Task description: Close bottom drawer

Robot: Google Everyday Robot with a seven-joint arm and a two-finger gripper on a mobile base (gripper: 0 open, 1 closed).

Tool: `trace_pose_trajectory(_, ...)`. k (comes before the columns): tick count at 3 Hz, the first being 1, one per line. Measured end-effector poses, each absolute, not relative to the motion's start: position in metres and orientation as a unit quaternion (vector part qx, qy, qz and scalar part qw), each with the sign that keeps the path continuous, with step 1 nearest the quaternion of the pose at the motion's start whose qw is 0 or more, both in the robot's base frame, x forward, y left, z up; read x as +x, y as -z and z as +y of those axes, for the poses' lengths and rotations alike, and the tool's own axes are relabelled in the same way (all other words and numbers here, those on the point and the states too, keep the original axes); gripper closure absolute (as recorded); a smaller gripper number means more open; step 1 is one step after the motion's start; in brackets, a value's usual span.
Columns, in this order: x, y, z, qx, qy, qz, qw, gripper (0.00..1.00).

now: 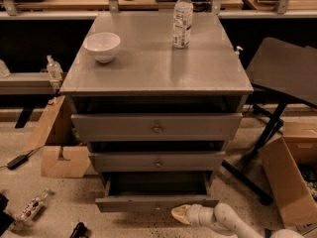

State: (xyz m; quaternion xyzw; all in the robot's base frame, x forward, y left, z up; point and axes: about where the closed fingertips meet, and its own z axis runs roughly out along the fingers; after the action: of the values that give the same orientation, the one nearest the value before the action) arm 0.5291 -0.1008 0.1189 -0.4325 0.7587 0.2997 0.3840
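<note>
Low at the near edge, task thing: the bottom drawer stands pulled out toward me under the other two fronts. Its dark inside shows behind the narrow panel, so I judge the closing not yet done.
Gripper: the gripper sits just in front of that panel, right of its middle, at the wood or very nearly. It is shut.
Why there: I read this as a push set-up, since pressing on the front sends the drawer back with no need to hold anything.
Arm: the white arm comes in low from the near right, keeping under the upper fronts.
Risk: contact lies off-centre to the right, so the drawer may skew as it slides.
Upper fronts: the middle drawer and top drawer sit further in, out of the path.
Desk: the desk carries a white bowl far left and a bottle a little right of centre. A hard shove could rock the bottle.
</note>
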Motion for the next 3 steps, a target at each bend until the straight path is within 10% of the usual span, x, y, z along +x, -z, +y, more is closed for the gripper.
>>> trace_pose_trajectory(3,0.593,-0.13,-0.128,-0.415,-0.268,0.768,0.407,1.0)
